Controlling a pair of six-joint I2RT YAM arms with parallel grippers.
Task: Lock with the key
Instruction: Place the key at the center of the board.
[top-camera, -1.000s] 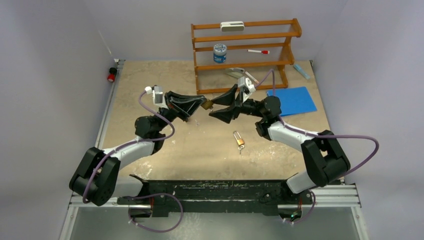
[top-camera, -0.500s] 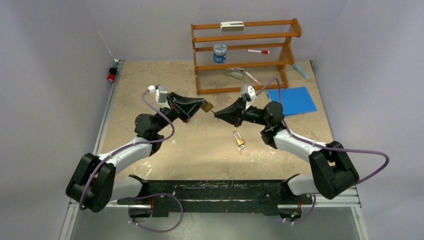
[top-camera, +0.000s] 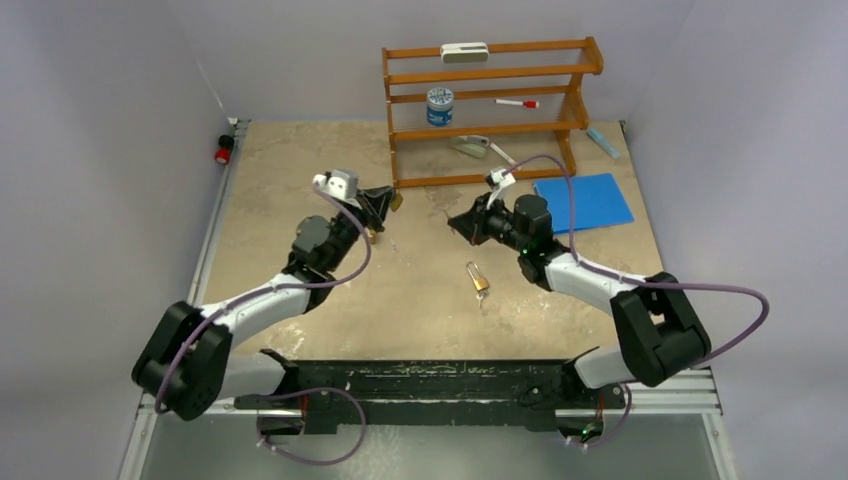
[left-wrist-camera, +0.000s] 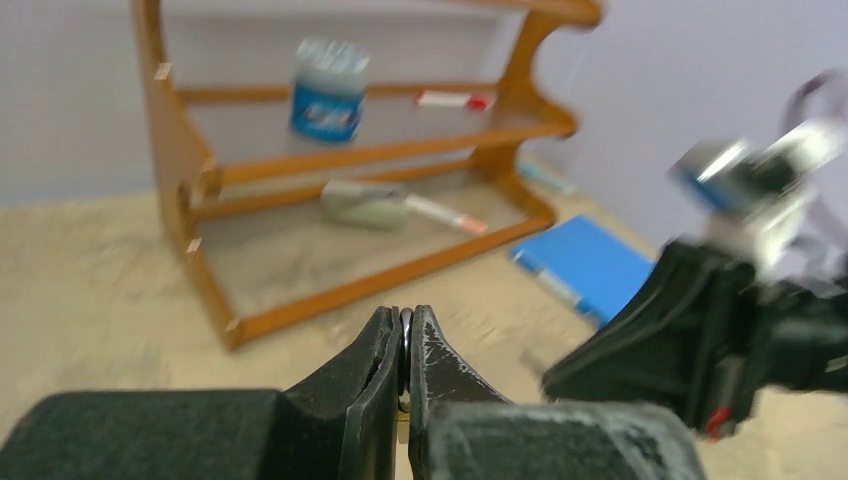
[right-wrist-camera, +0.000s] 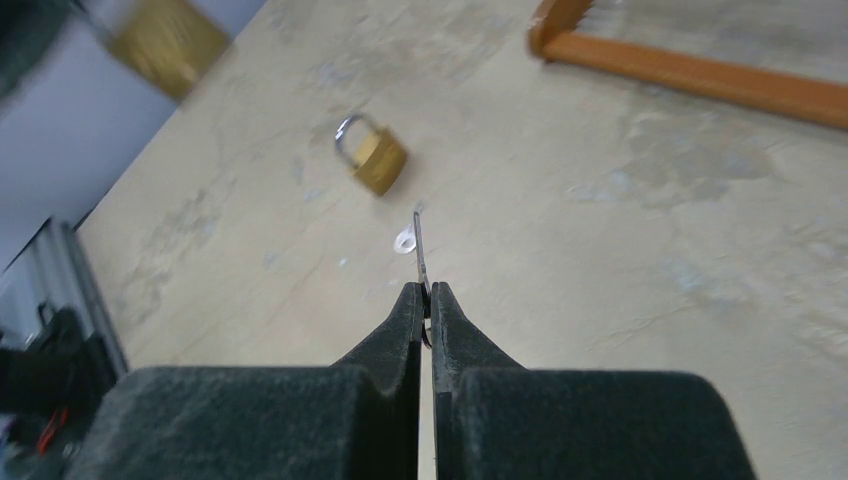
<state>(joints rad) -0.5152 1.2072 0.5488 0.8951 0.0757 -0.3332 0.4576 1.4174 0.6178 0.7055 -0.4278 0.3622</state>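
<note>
A brass padlock (top-camera: 397, 201) hangs from my left gripper (top-camera: 388, 203), which is raised left of the table's centre. In the left wrist view that gripper (left-wrist-camera: 406, 320) is shut, with the dark shackle (left-wrist-camera: 405, 338) pinched between its fingers. My right gripper (top-camera: 454, 222) faces it from the right, a short gap away. It is shut (right-wrist-camera: 427, 292) on the key (right-wrist-camera: 421, 250), whose thin blade sticks out past the tips, edge on. The held padlock (right-wrist-camera: 165, 42) shows blurred at the upper left of the right wrist view.
A second brass padlock (top-camera: 479, 280) lies on the table near my right arm, with a small key (right-wrist-camera: 404, 241) beside it. At the back stands a wooden rack (top-camera: 490, 125) holding a blue-and-white tin (top-camera: 439, 106) and a marker (top-camera: 516, 103). A blue notebook (top-camera: 588, 200) lies at its right.
My right gripper shut on the key and drew back to the right. My left gripper carried the padlock left and towards the rack, so the two now stand apart.
</note>
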